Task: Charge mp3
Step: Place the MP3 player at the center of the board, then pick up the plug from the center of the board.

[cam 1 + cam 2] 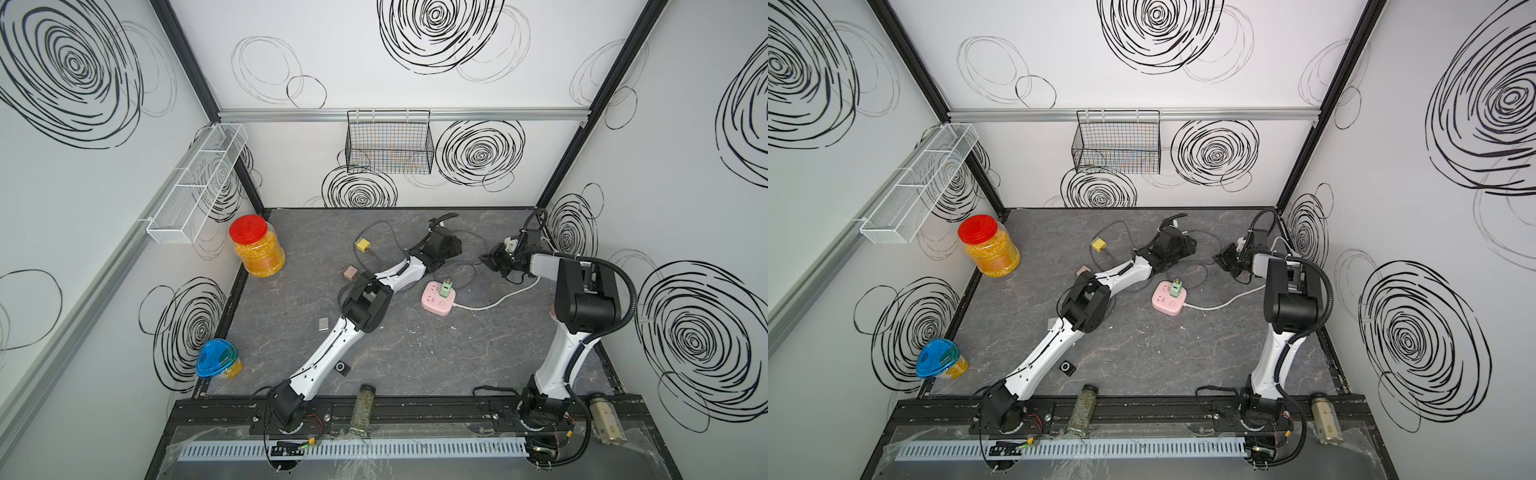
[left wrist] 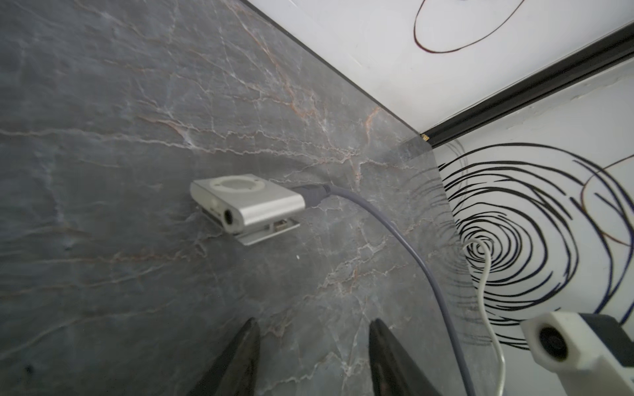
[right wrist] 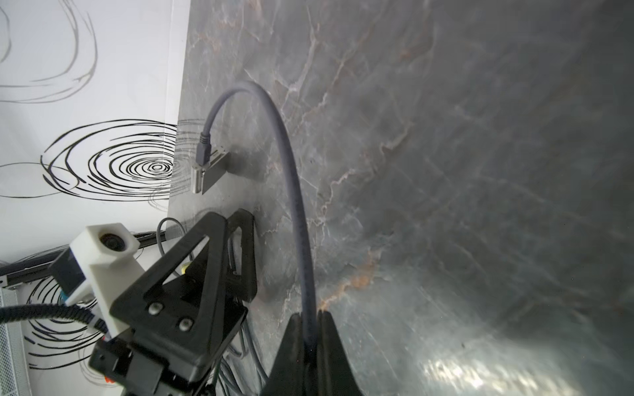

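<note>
Silver mp3 point(image 2: 247, 205) lies on the tabletop point(image 2: 103, 137) at the far side, approx. 1 o'clock from the pink power strip point(image 1: 432, 305), btw. the two claws. A grey cable point(image 2: 411, 264) is plugged in its side. Right claw point(image 3: 310, 317) is closed tight on this cable, some way back from the plug. Left claw point(image 2: 314, 324) stands wide w/ nothing in it, near the player, not touching.

Risks, in my judgement: nothing holds the mp3 down, and it looks small and prob. light. If the right claw pulls the cable, the player can slide or flip, or the plug can come out or bend. The left claw, if it goes lower, may knock it.

Hard to see: in both top views the mp3 is hidden behind the left claw. I cannot tell if the plug is fully seated. Where the cable's other end goes is unclear, as several wires cross near the green adapter point(image 1: 445, 287) on the strip. A small black device point(image 1: 341, 368), at 8 o'clock from the strip, may be another player; too small to say.
</note>
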Available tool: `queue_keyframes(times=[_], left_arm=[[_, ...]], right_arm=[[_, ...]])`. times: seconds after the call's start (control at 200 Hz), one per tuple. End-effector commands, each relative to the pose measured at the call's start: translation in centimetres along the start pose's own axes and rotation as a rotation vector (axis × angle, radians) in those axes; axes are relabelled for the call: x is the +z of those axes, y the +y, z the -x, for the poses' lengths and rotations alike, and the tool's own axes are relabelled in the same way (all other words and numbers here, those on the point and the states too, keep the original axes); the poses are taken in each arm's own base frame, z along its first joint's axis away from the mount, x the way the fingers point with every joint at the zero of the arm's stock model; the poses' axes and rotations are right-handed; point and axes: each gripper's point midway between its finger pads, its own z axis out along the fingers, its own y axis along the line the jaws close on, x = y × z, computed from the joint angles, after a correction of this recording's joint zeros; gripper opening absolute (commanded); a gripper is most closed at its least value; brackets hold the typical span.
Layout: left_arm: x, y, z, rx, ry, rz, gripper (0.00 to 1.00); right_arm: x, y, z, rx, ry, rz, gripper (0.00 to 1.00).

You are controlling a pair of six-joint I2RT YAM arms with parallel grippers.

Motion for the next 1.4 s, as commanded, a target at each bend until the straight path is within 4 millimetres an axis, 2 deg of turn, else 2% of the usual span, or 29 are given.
queue_keyframes(times=[0.0,0.11,0.305,0.465,0.661,0.716,0.831,0.891,1.016,1.176,1.276,1.396], left_arm=[[-0.2,-0.9,0.7,0.021,-0.004,-0.048,0.58],[-0.8,-1.2,2.3,0.016,-0.021,-0.059,0.64],[-3.1,-3.1,6.7,0.032,-0.070,-0.086,0.66],[-6.5,-5.8,10.4,0.062,-0.102,-0.135,0.66],[-11.0,-9.0,12.5,0.126,-0.103,-0.185,0.67],[-12.4,-9.4,13.0,0.141,-0.111,-0.175,0.67],[-15.9,-9.9,13.7,0.182,-0.133,-0.141,0.67],[-17.7,-9.3,13.9,0.198,-0.137,-0.092,0.66],[-21.3,-6.4,13.5,0.258,-0.124,0.077,0.66],[-25.0,-2.2,11.1,0.327,-0.049,0.231,0.64],[-27.1,1.3,8.9,0.347,0.001,0.341,0.64],[-29.7,5.5,8.5,0.301,0.000,0.472,0.65]], right_arm=[[-0.8,0.7,2.0,-0.050,-0.063,-0.025,0.09],[-1.3,-0.1,2.3,-0.049,-0.074,-0.054,0.08],[-2.8,-2.8,2.8,-0.030,-0.108,-0.126,0.07],[-4.3,-4.6,3.9,-0.026,-0.147,-0.192,0.06],[-5.5,-4.9,4.1,-0.018,-0.163,-0.215,0.07],[-5.5,-4.8,3.7,-0.014,-0.151,-0.215,0.10],[-5.4,-4.2,2.1,-0.020,-0.099,-0.203,0.29],[-5.4,-3.5,1.2,-0.039,-0.073,-0.202,0.42],[-6.7,-1.4,-0.2,-0.090,-0.053,-0.205,0.53],[-9.4,2.9,-1.7,-0.182,-0.069,-0.182,0.56],[-11.3,5.8,-2.8,-0.265,-0.102,-0.185,0.57],[-12.7,9.4,-4.2,-0.399,-0.144,-0.182,0.59]])
